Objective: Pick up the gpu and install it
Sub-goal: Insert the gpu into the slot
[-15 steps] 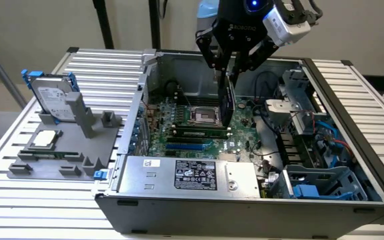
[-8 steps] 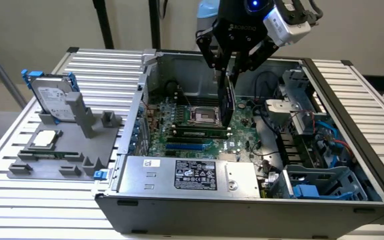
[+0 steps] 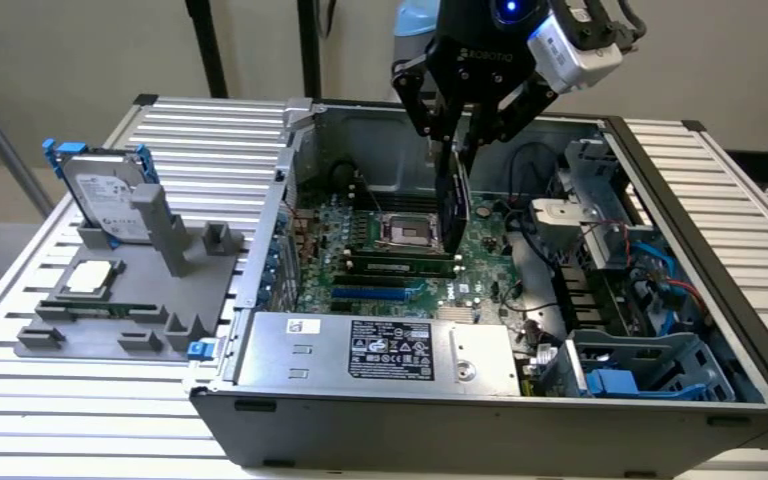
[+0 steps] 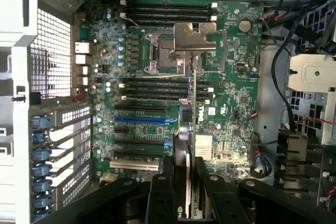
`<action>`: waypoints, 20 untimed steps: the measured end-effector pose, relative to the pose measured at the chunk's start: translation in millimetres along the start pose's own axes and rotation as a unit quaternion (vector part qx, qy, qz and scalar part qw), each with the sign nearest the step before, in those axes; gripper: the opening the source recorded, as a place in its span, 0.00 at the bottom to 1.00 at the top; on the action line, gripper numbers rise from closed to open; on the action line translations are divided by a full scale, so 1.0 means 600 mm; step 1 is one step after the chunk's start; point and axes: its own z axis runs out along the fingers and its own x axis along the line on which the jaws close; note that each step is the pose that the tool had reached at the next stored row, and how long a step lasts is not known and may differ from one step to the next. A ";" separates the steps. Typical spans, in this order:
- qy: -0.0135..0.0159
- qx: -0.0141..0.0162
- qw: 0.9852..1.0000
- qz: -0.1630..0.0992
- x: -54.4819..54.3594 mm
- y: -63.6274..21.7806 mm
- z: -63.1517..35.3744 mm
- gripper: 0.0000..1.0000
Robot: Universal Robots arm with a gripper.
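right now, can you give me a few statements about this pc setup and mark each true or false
1. The tool grips the gpu on edge over the motherboard. True.
2. The hard drive sits inside the case. False: it stands on the grey stand outside the case, at the exterior view's left.
3. The processor chip lies on that stand. True.
4. The case is closed. False: it is open, its inside showing.
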 end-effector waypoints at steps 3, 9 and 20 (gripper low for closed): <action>0.001 0.000 1.000 0.000 -0.001 0.000 0.000 0.27; 0.001 -0.002 1.000 -0.027 -0.001 0.000 0.001 0.27; 0.000 0.002 0.992 -0.127 -0.001 0.000 0.011 0.27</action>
